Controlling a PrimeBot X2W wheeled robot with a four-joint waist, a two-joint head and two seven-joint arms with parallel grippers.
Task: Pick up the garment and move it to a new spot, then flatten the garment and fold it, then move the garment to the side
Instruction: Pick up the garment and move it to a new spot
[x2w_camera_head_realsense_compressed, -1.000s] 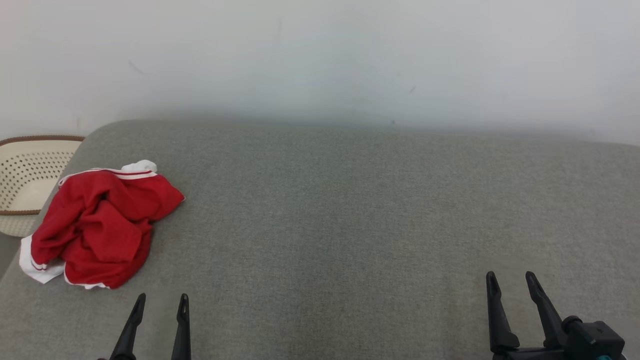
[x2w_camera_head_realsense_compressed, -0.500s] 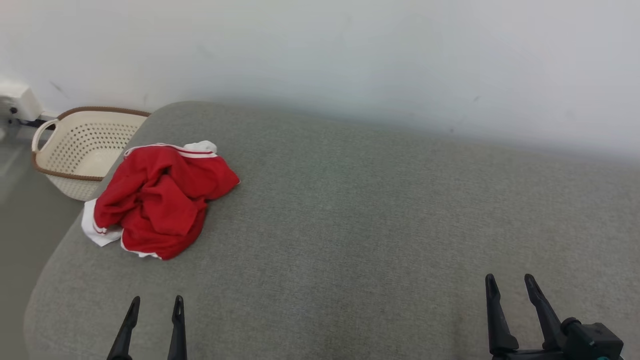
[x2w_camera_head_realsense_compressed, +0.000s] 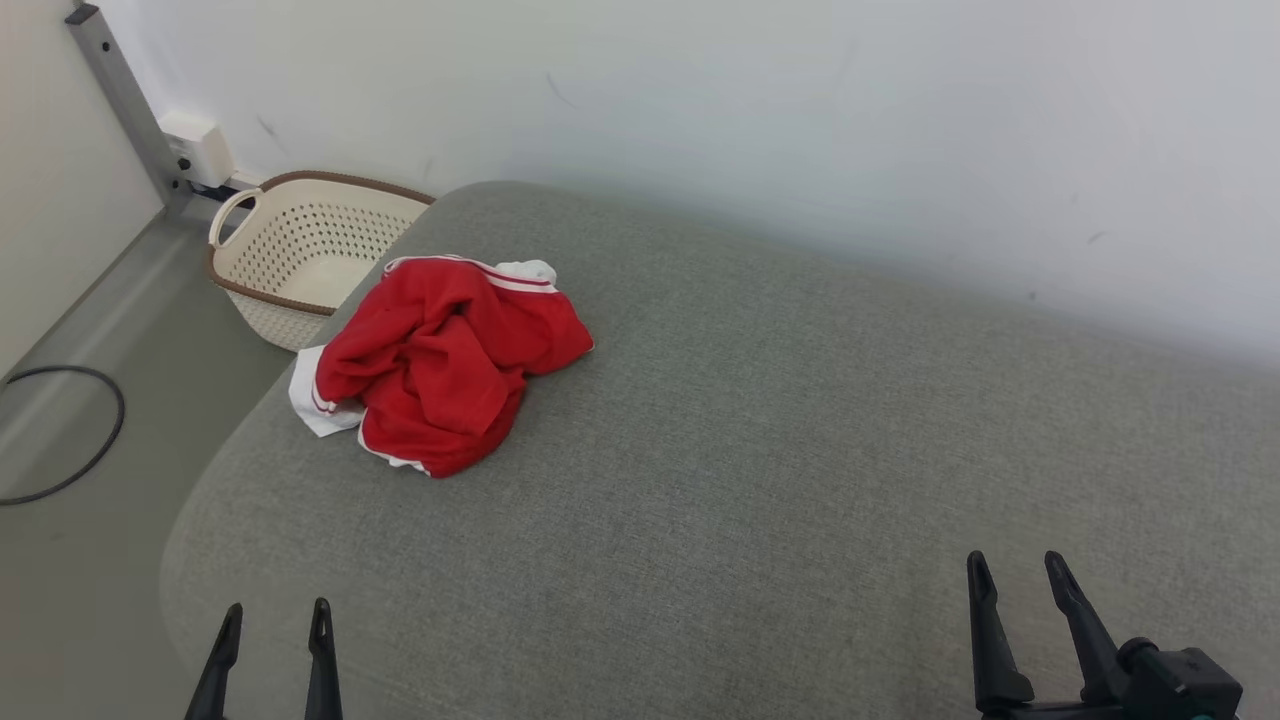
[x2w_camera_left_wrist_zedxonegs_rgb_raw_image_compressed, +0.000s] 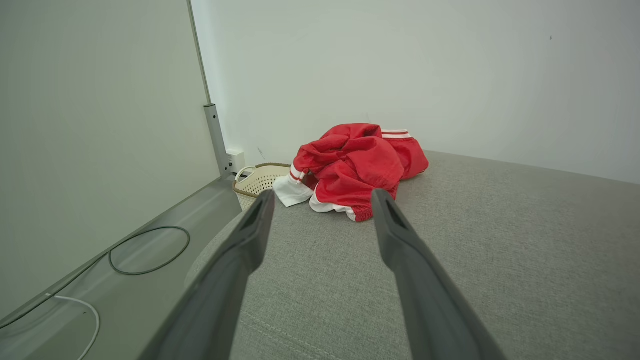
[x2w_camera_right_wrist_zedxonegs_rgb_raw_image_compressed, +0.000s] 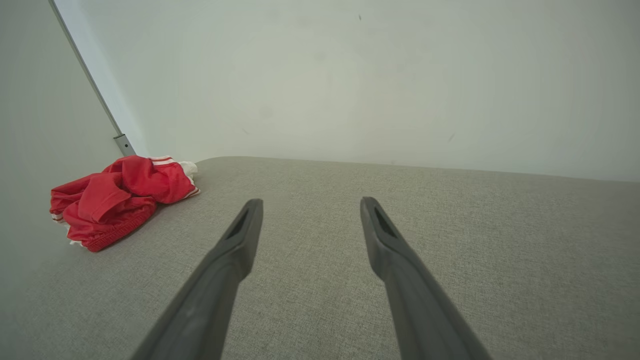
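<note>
The crumpled red garment is located at the far left corner of the grey cushion; its shape is concealed by folds. The basket beyond is partly hidden. The left gripper and right gripper, both cut off below, are spread, holding nothing.

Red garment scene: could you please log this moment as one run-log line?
stage: pre-pickup | red garment: crumpled, untouched, on grey cushion | left claw: open, empty | right claw: open, empty
</note>
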